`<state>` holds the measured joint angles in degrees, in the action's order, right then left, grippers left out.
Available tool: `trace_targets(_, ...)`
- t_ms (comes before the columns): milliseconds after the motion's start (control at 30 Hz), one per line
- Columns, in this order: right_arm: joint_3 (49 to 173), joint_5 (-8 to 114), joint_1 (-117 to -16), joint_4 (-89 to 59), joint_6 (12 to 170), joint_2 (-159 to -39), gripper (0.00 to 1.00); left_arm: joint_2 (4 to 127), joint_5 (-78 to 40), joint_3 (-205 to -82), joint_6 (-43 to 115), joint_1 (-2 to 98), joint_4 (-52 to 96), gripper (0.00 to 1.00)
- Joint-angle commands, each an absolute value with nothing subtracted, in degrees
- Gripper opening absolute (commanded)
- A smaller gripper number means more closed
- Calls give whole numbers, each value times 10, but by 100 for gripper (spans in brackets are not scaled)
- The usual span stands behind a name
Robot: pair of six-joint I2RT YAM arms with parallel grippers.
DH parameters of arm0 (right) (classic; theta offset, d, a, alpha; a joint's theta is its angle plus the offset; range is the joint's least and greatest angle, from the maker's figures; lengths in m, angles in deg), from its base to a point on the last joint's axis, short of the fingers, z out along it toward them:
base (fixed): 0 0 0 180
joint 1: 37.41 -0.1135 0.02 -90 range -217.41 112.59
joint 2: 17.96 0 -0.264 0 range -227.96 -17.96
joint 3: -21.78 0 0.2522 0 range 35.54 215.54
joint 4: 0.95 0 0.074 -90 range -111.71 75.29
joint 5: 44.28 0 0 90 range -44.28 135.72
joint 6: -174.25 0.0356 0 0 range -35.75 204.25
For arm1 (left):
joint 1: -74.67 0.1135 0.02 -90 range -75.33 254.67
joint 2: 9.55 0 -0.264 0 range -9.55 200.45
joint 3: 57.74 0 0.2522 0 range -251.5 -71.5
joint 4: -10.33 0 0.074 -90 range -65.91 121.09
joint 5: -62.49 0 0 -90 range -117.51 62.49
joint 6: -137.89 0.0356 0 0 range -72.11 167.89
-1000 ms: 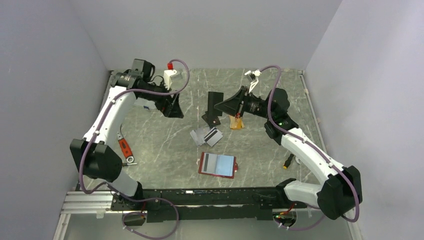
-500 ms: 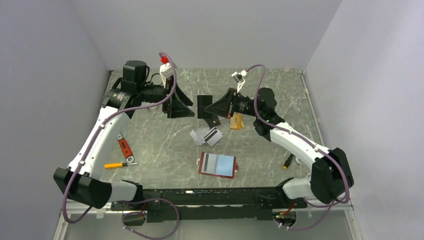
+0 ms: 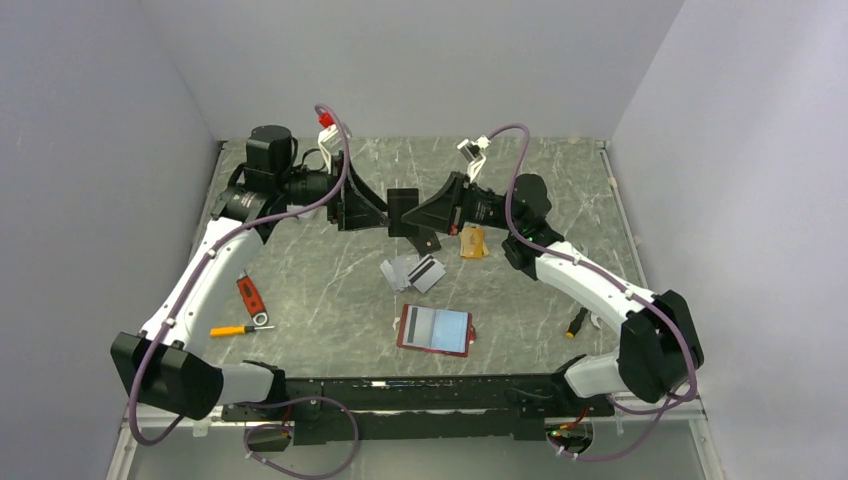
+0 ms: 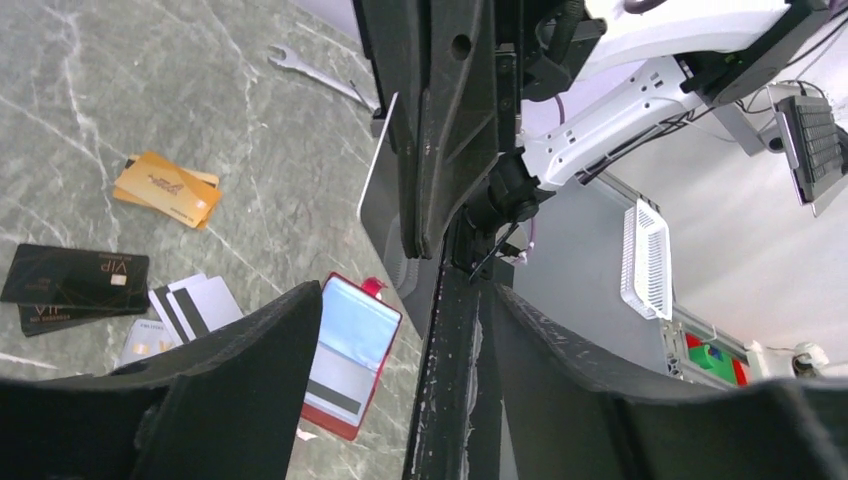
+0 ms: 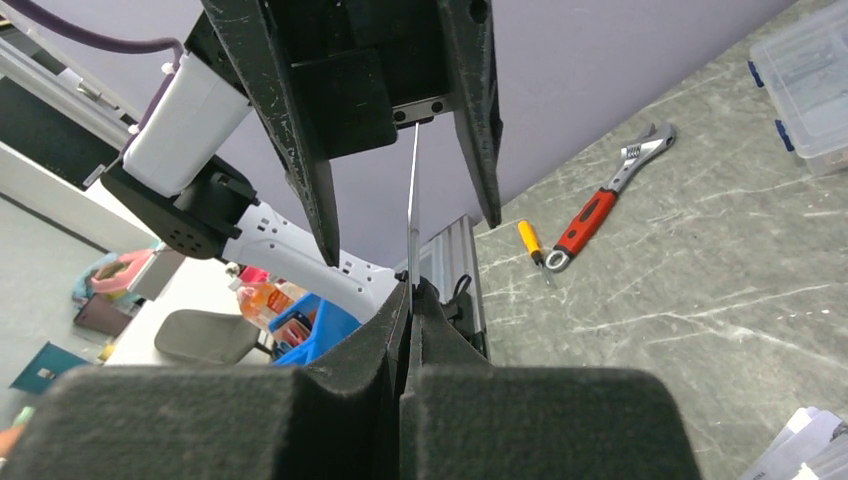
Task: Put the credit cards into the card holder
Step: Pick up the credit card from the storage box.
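Grey marbled table (image 3: 330, 290) with credit cards (image 3: 415, 272), open card holder (image 3: 434, 330), wrench (image 3: 250, 298), screwdriver (image 3: 228, 330).

card holder (image 3: 433, 330) nearest arms | credit cards (image 3: 414, 272) behind it | wrench (image 3: 251, 297) left

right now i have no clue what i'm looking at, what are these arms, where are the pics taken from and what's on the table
Two robot arms are bolted at the near edge of a marbled table. One picture looks down from above; the other two come from a camera on each wrist. The right tool is shut on a card held above the table, and the left tool is open with a finger either side of it. On the table lie an open red card holder, grey-white cards, black cards, orange cards, a red-handled wrench and a yellow screwdriver.
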<state>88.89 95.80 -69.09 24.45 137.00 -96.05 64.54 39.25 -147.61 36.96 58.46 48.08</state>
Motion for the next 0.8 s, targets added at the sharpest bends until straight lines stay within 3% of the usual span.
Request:
trace_targets(0,924,970,-698,275,1374,-970,0,648,436,-1480,316,586,407,62)
trace_targets(133,931,972,-701,271,1371,-981,0,665,453,-1493,298,586,395,37)
trace_targets(267,932,971,-703,274,1372,-987,0,671,457,-1496,289,586,385,31)
trace_targets(467,937,979,-704,277,1374,-997,0,679,463,-1509,292,586,390,0)
trace_targets(700,934,977,-719,244,1350,-993,0,684,472,-1517,291,586,391,0)
trace_targets(767,936,974,-727,223,1336,-993,0,684,471,-1519,287,586,389,4)
